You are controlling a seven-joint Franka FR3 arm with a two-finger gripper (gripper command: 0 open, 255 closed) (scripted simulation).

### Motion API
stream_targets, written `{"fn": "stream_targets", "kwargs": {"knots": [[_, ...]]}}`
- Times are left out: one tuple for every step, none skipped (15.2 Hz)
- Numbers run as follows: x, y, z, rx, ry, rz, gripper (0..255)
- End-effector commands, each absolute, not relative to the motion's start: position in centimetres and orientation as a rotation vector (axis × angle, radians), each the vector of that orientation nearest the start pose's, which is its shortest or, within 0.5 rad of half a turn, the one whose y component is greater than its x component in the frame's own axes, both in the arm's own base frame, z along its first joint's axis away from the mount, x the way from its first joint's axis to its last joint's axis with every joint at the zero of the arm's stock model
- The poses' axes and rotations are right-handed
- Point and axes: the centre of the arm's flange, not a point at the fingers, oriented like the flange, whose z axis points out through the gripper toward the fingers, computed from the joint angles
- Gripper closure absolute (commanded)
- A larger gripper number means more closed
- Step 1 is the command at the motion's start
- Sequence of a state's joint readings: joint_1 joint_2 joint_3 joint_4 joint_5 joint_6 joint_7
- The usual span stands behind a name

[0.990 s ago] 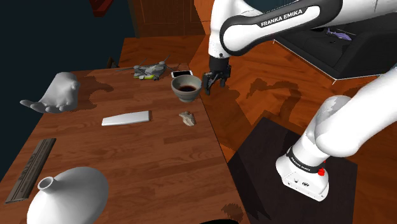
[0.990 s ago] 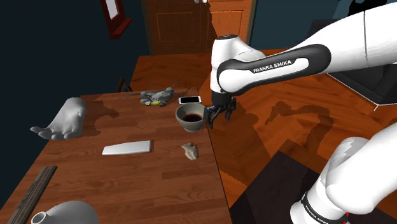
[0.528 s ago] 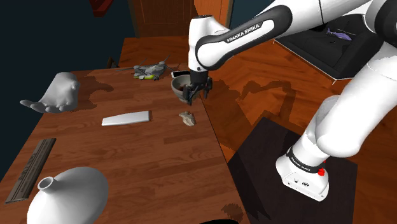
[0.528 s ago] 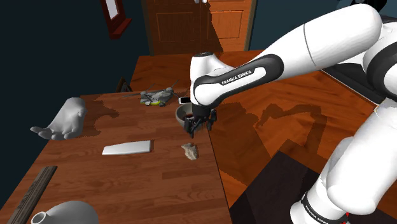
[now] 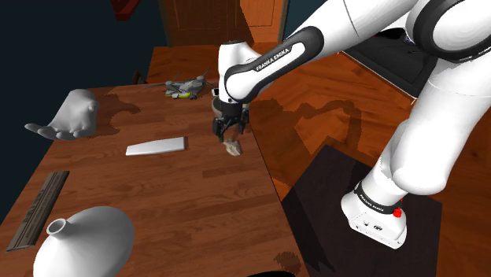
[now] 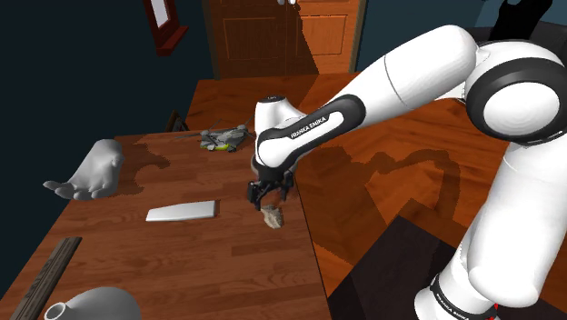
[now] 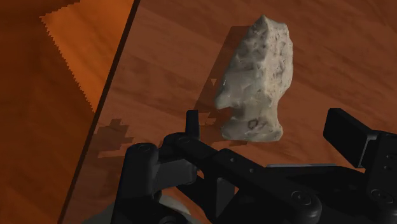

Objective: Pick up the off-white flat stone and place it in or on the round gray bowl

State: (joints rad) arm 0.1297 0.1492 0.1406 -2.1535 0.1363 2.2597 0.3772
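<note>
Off-white stone (image 5: pixel 232 148) lies on the wooden table (image 5: pixel 157 197), near the edge at the shoulder view's right, with the black gripper (image 5: pixel 229 134) just above it. Second exterior view: gripper (image 6: pixel 265 195) hangs over stone (image 6: pixel 272 216). Wrist view: fingers (image 7: pixel 191 124) spread apart, stone (image 7: pixel 254 83) lying between them, not clasped.

Brown wooden table (image 5: pixel 157 197) stands on wooden floor (image 5: pixel 315 86).

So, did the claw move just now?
Yes. In the shoulder view the claw went left and down, from off the edge of the table to just above the stone, which stayed put.
</note>
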Motion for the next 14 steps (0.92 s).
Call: {"fn": "stream_targets", "kwargs": {"knots": [[53.2, 15.2, 31.8, -3.019, 0.299, 0.121, 0], [53.2, 15.2, 31.3, -3.019, 0.299, 0.121, 0], [53.2, 15.3, 30.8, -3.019, 0.299, 0.121, 0], [53.1, 15.4, 30.0, -3.019, 0.299, 0.121, 0], [53.1, 15.4, 30.0, -3.019, 0.299, 0.121, 0], [53.1, 15.4, 30.0, -3.019, 0.299, 0.121, 0], [53.1, 15.4, 30.0, -3.019, 0.299, 0.121, 0], [53.1, 15.4, 30.0, -3.019, 0.299, 0.121, 0], [53.1, 15.4, 30.0, -3.019, 0.299, 0.121, 0], [53.1, 15.4, 30.0, -3.019, 0.299, 0.121, 0], [53.1, 15.4, 30.0, -3.019, 0.299, 0.121, 0], [53.1, 15.4, 30.0, -3.019, 0.299, 0.121, 0], [53.1, 15.4, 30.0, -3.019, 0.299, 0.121, 255], [53.1, 15.4, 30.0, -3.019, 0.299, 0.121, 255]]}}
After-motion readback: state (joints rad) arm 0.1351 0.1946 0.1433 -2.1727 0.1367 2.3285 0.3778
